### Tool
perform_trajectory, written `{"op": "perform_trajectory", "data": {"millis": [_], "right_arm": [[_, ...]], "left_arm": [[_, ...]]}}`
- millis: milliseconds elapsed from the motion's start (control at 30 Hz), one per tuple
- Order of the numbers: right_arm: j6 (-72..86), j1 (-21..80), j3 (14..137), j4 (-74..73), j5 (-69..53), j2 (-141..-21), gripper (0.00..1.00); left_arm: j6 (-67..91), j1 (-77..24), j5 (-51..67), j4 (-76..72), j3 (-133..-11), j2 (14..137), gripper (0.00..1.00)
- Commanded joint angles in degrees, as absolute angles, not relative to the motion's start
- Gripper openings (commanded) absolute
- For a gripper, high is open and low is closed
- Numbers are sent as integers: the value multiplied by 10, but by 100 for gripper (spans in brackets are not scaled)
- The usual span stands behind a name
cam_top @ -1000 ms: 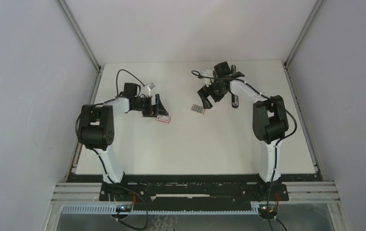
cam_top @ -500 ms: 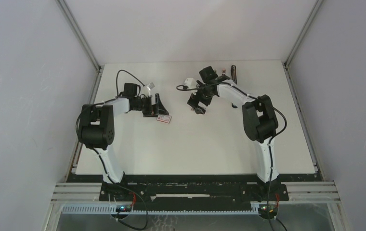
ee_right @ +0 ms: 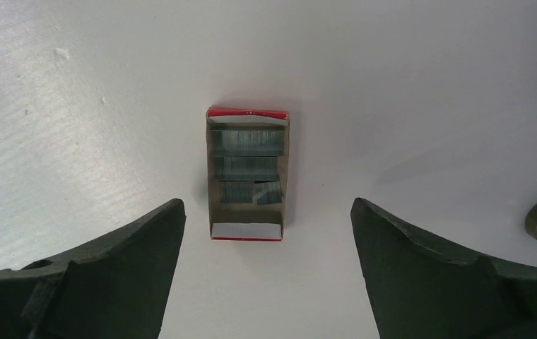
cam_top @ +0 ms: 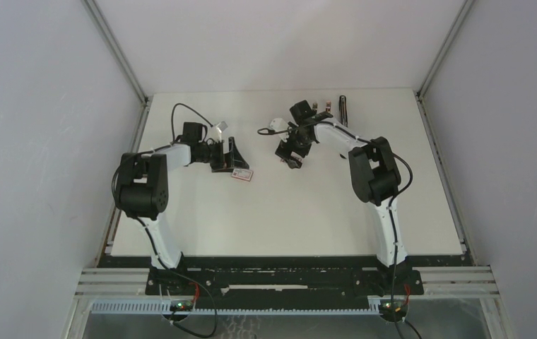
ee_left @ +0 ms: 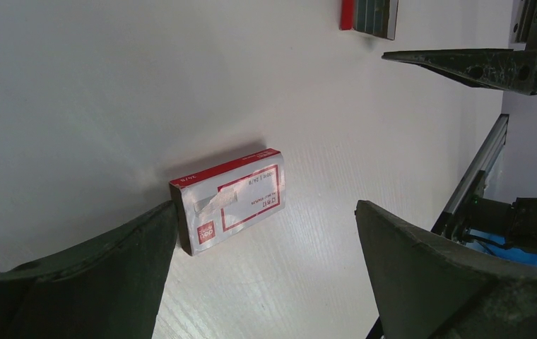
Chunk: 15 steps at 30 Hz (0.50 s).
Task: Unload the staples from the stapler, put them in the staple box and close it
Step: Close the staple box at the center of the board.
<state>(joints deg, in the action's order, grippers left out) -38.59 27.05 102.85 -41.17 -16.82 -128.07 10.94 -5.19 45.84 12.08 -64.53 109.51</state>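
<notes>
The stapler (cam_top: 343,109) is a slim black bar lying near the table's far edge, partly under my right arm. In the right wrist view, grey strips of staples (ee_right: 246,169) lie in a small open red-edged tray (ee_right: 246,232). My right gripper (ee_right: 266,208) hovers over the tray, open, with a finger on each side and not touching it. In the top view this gripper (cam_top: 289,154) hides the tray. My left gripper (ee_left: 266,206) is open, and a red-and-white box sleeve (ee_left: 230,200) lies flat by its left finger.
The left wrist view also shows the tray (ee_left: 369,15) and a right finger (ee_left: 463,67) at the top. The box sleeve (cam_top: 241,174) sits just right of the left gripper (cam_top: 230,157). A small pale item (cam_top: 328,106) lies beside the stapler.
My right arm has swung left and now covers the tray; its jaws have narrowed slightly. The left arm and the sleeve have not moved.
</notes>
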Motion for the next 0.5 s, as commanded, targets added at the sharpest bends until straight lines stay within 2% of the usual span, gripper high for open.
{"op": "perform_trajectory", "data": {"millis": [0, 367, 467], "right_arm": [[-396, 276, 1052, -415, -177, -1278, 86], [-386, 287, 1078, -427, -162, -1304, 77], [-383, 288, 1086, -431, -155, -1311, 67]], "left_arm": [[118, -55, 478, 103, -632, 1095, 100], [120, -51, 480, 93, -628, 1092, 100], [121, -50, 479, 94, -628, 1093, 100]]}}
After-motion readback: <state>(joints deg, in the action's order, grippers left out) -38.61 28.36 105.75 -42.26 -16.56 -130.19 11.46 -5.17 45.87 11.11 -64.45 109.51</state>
